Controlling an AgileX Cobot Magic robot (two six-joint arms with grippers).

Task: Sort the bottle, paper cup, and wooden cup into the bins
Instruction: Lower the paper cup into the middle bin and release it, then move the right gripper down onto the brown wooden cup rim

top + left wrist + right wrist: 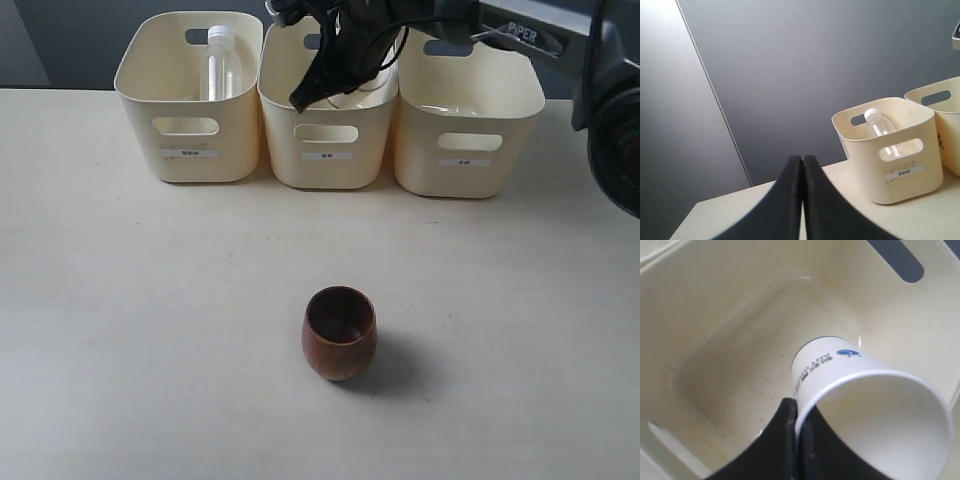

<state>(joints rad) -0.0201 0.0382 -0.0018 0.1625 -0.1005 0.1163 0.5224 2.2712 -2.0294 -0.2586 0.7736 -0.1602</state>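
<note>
My right gripper (796, 412) pinched the rim of the paper cup (860, 405), which hung tilted inside the middle bin (328, 150), base toward the floor. My left gripper (803, 200) was clenched on nothing. The bottle (219, 63) stood in the left bin (190, 130). The wooden cup (340, 333) waited upright on the bench (150, 330). In the exterior view the arm hid part of the paper cup.
</note>
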